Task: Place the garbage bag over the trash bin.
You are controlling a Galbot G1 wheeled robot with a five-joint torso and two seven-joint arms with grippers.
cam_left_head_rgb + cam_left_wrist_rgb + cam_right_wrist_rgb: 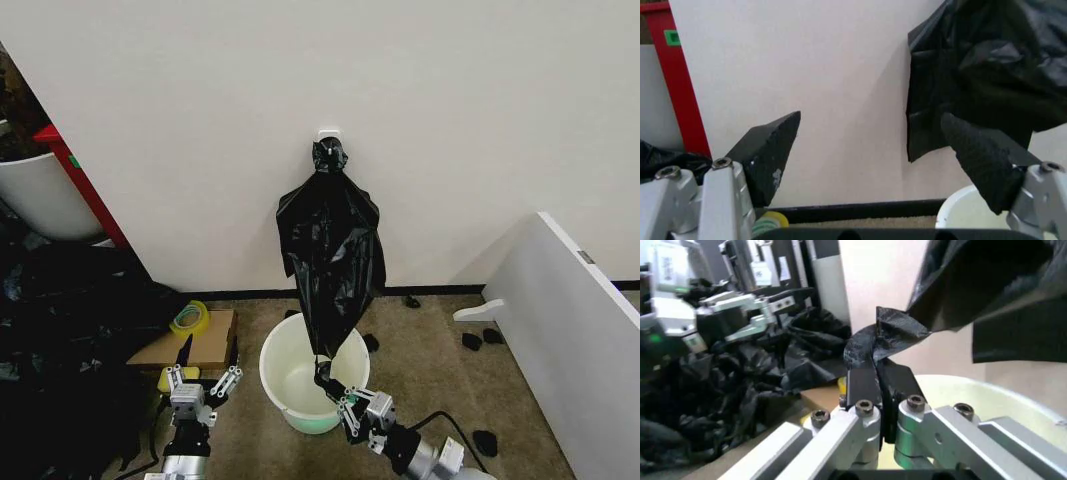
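A black bundle of bags (330, 240) hangs from a wall hook, knotted at its top, straight above the trash bin (272, 372), a cream-white round bucket on the floor. The lowest tip of the black plastic, the garbage bag's end (888, 331), reaches down over the middle of the bin's opening. My right gripper (326, 380) is shut on that tip, seen close up in the right wrist view (875, 371). My left gripper (203, 377) stands open left of the bin, fingers pointing toward the wall, nothing between them (870, 135).
A flat cardboard box (190, 345) with a yellow tape roll (188, 318) lies left of the bin. A heap of dark plastic sheeting (60, 330) covers the far left. A white panel (580, 330) slants along the right. Small black objects (472, 340) dot the carpet.
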